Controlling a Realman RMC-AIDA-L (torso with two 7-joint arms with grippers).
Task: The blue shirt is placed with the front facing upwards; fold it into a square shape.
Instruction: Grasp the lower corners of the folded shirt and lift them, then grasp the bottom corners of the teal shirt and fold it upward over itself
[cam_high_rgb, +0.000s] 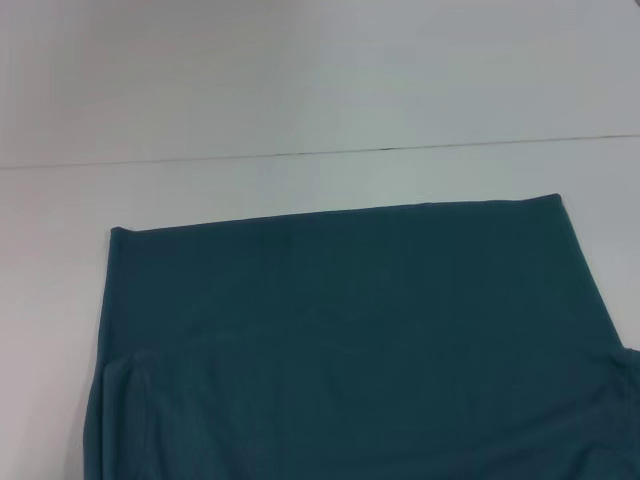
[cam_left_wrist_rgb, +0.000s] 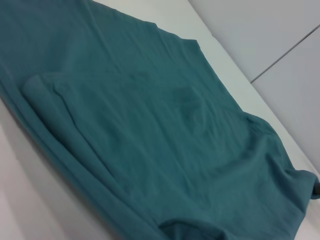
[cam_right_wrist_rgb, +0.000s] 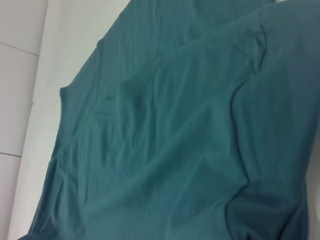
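Observation:
The blue shirt (cam_high_rgb: 350, 330) lies spread on the white table, its plain teal cloth filling the near half of the head view. Its far edge runs straight across, and a layer is folded over near each lower corner. No lettering shows on the cloth. The left wrist view looks down on the blue shirt (cam_left_wrist_rgb: 150, 130) with a folded layer lying on top and a rumpled end. The right wrist view shows the blue shirt (cam_right_wrist_rgb: 175, 130) in soft creases with a sleeve seam. Only a dark tip of the right gripper shows, at the right edge of the left wrist view.
The white table (cam_high_rgb: 300, 80) stretches beyond the shirt's far edge, crossed by a thin dark seam (cam_high_rgb: 320, 153). Bare white surface also runs along the shirt's left side (cam_high_rgb: 50, 330) and at the table edge (cam_left_wrist_rgb: 280, 45).

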